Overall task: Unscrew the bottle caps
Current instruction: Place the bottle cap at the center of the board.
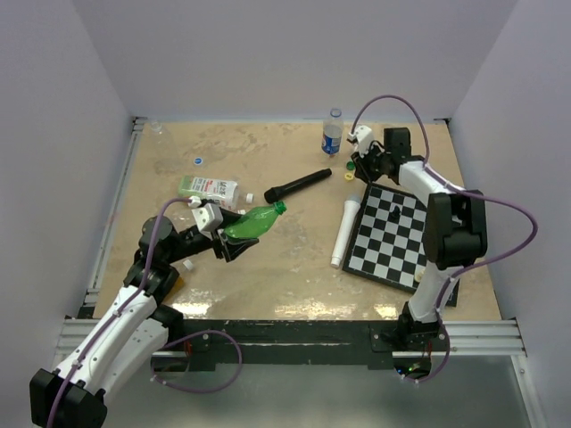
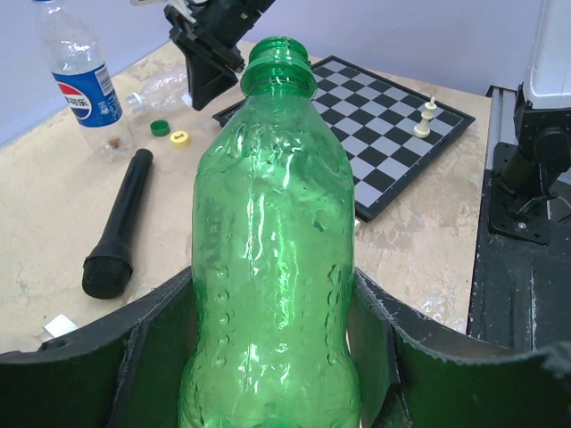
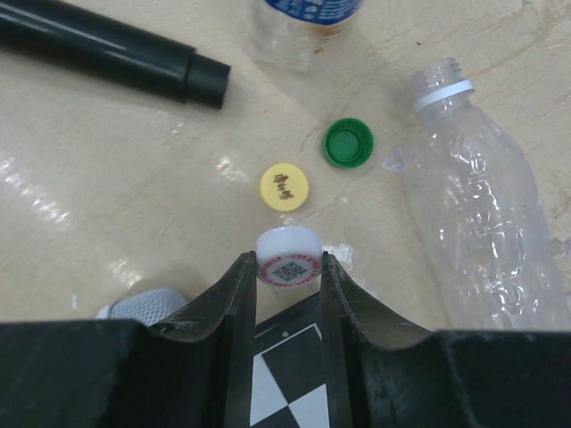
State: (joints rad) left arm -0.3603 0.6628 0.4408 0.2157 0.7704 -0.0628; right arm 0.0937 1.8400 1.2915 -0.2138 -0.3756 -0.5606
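The right gripper (image 3: 286, 267) pinches a white cap (image 3: 287, 256) by its rim between narrow jaws, down near the table (image 3: 107, 196) at the chessboard (image 3: 285, 392) edge; with only 2 fingertips (image 3: 239, 285) on that smooth rim, it could squirt out and roll off among the yellow cap (image 3: 284, 186), the green cap (image 3: 348, 143) and the clear bottle (image 3: 486, 214) lying just beyond. The left gripper (image 1: 230, 241) clamps the green bottle (image 2: 272, 223), its neck already bare, around the body and clear of the table, and the thin ribbed wall may buckle or slide under a harder squeeze or a quick swing.
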